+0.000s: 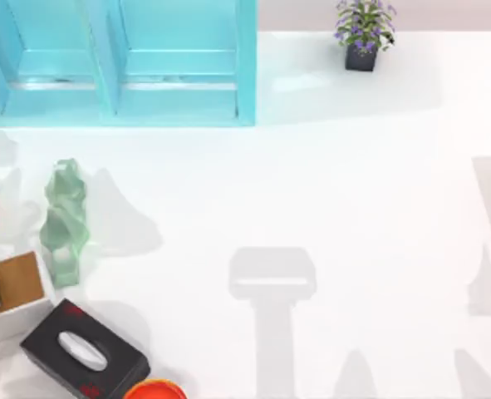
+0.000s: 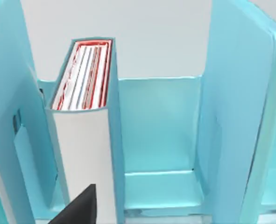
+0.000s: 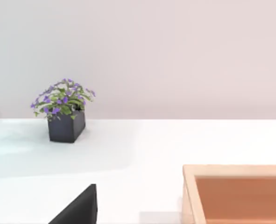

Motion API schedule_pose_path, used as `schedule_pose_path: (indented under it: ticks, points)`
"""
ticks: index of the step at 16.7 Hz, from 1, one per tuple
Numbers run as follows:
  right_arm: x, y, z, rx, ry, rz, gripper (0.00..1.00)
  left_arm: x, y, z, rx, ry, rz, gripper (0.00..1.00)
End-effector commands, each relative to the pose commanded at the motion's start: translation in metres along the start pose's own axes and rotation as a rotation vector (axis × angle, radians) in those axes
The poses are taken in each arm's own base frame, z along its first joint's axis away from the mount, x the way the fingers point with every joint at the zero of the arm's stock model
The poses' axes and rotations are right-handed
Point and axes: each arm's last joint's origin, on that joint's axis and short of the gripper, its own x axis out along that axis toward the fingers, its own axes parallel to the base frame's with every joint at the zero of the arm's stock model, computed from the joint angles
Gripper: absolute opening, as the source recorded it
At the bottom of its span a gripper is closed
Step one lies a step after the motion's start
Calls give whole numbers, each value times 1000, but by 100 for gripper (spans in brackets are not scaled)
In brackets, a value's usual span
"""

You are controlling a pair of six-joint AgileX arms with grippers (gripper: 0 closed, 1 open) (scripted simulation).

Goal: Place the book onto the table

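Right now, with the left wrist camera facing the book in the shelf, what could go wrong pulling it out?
The thick teal hardcover book stands upright against one wall of the light-blue shelf unit, so a finger may jam there. Gripped off-centre, it could tip into the open space beside it. On the glossy white table, the green twisted vase stands near the exit path.

No readable text anywhere; only illegible red marks on the black tissue box [image 1: 85, 352].

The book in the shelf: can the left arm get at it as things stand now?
Probably yes. In the left wrist view the book stands upright in a compartment of the light-blue shelf unit, its white page edges facing the camera with nothing in front. The shelf divider beside it leaves little room on that side.
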Motion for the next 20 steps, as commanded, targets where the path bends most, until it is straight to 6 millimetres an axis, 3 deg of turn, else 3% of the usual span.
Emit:
schedule_pose_path:
  ticks: [4, 8, 16, 20]
  points:
    - [0, 0, 0, 0, 0, 0, 100, 40, 44, -51, -14, 36, -9, 100]
    - [0, 0, 0, 0, 0, 0, 100, 55, 65, -82, -19, 46, -15, 100]
    - [0, 0, 0, 0, 0, 0, 100, 59, 62, -80, -20, 46, -17, 100]
    - [0, 0, 0, 0, 0, 0, 100, 91, 51, -67, -24, 44, -15, 100]
